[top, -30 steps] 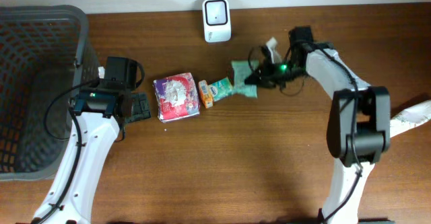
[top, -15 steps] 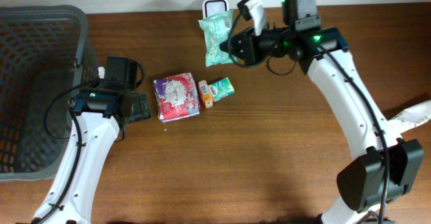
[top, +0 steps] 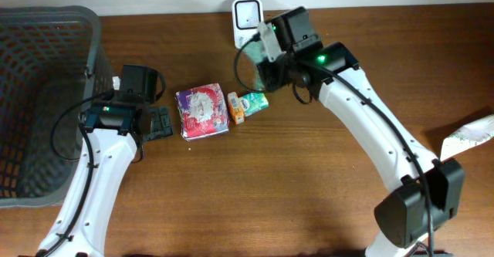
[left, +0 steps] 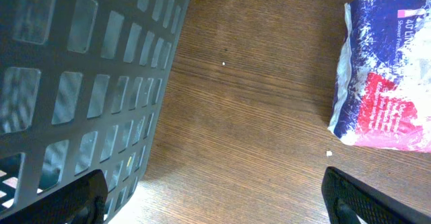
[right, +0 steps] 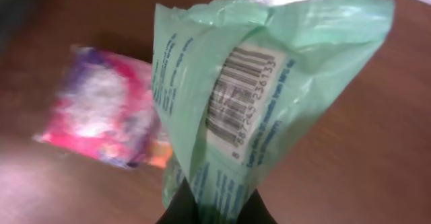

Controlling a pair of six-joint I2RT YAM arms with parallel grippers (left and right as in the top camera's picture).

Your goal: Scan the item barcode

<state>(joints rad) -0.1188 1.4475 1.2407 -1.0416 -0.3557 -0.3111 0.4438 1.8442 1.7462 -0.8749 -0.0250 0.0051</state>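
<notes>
Since a second ago the right gripper [right: 215, 209] has swung left and lifted the green packet [right: 269, 83] up off the wood, so it's now held in the air close in front of the scanner [top: 248, 21].

Near side first: the left gripper [left: 215, 204] is spread wide with nothing in it. It sits low over the table [top: 309, 195], between the grey basket [top: 46, 25] at the left edge and the purple-and-pink pack [top: 202, 110]. A small orange-and-teal pack [top: 247, 105] lies just right of that one.

Further back, the right gripper is pinched tight on one end of the green packet, with the barcode [right: 239, 101] facing the wrist camera. The scanner stands at the table's far edge.
</notes>
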